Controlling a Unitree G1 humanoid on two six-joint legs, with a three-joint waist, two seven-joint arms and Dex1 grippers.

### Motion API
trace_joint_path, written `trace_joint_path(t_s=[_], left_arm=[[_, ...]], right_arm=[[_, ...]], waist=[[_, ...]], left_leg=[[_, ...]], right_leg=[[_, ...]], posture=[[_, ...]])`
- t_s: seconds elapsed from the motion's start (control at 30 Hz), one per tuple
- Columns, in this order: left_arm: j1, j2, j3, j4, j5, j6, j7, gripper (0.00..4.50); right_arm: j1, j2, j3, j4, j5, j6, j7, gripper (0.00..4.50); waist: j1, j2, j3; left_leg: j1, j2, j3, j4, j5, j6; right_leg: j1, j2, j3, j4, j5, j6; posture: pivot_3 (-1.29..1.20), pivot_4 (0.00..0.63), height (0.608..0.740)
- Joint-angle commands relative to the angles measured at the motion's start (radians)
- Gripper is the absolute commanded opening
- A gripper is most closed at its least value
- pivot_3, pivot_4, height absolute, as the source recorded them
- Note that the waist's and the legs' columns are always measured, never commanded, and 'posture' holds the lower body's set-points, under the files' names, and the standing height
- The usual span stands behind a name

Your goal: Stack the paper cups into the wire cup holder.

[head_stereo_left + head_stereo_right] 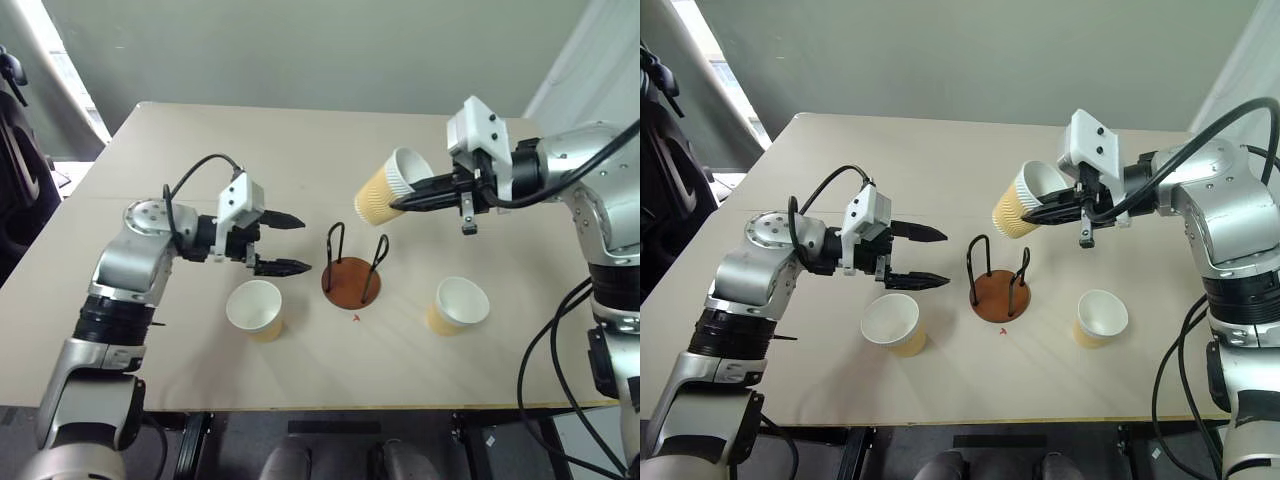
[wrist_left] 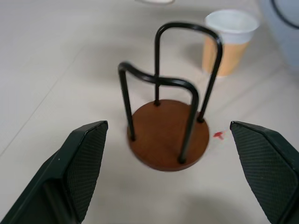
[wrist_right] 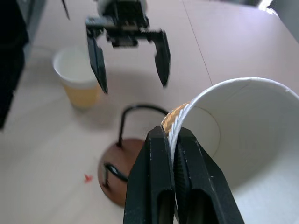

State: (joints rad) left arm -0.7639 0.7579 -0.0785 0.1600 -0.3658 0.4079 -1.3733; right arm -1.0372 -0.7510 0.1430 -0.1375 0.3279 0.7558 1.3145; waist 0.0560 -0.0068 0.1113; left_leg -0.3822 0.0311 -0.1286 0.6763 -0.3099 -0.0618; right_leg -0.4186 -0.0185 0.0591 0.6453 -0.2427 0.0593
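While two paper cups [image 1: 255, 308] flank it, wire cup holder [image 1: 351, 280] stands empty

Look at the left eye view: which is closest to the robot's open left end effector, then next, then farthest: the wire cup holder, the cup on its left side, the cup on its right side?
From the left end effector:
1. The left cup, standing just below it, toward the table's front edge.
2. The wire cup holder, to its right at the table's middle. These two are nearly too close to call.
3. The right cup, beyond the holder, clearly farthest.
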Motion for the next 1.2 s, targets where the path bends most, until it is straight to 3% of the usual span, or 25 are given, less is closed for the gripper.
trace_joint_path(t_s=[0.03,0.4,1.07,1.2], left_arm=[[-0.029,0.043,0.048,-0.036,-0.037,0.025,-0.027,4.5],[-0.029,0.133,0.094,-0.082,-0.076,0.077,-0.032,4.5],[-0.018,0.129,0.08,-0.082,-0.067,0.069,-0.008,4.5],[-0.016,0.13,0.08,-0.084,-0.066,0.069,-0.005,4.5]], right_arm=[[-0.027,0.003,-0.013,-0.033,0.031,0.013,-0.022,0.06],[0.009,-0.013,0.039,-0.054,0.046,-0.012,-0.001,0.06],[0.041,-0.034,0.175,0.001,-0.118,-0.282,0.049,0.06],[0.034,-0.015,0.171,0.004,-0.115,-0.288,0.049,0.97]], waist=[[0.0,0.0,0.0],[-0.002,0.0,0.0],[-0.007,0.0,0.0],[-0.008,0.0,0.0]], left_leg=[[0.0,0.0,0.0,0.0,0.0,0.0],[0.0,0.0,-0.001,0.0,0.0,0.0],[0.0,0.0,-0.001,0.001,0.0,0.0],[0.0,0.0,-0.001,0.001,0.0,0.0]], right_leg=[[0.0,0.0,0.0,0.0,0.0,0.0],[0.0,0.0,0.0,-0.001,0.0,0.0],[0.0,0.0,0.0,0.0,0.0,0.0],[0.0,0.0,0.0,0.0,0.0,0.0]], posture=[[0.0,0.15,0.74],[0.0,0.15,0.74],[0.0,0.15,0.74],[0.0,0.15,0.74]])
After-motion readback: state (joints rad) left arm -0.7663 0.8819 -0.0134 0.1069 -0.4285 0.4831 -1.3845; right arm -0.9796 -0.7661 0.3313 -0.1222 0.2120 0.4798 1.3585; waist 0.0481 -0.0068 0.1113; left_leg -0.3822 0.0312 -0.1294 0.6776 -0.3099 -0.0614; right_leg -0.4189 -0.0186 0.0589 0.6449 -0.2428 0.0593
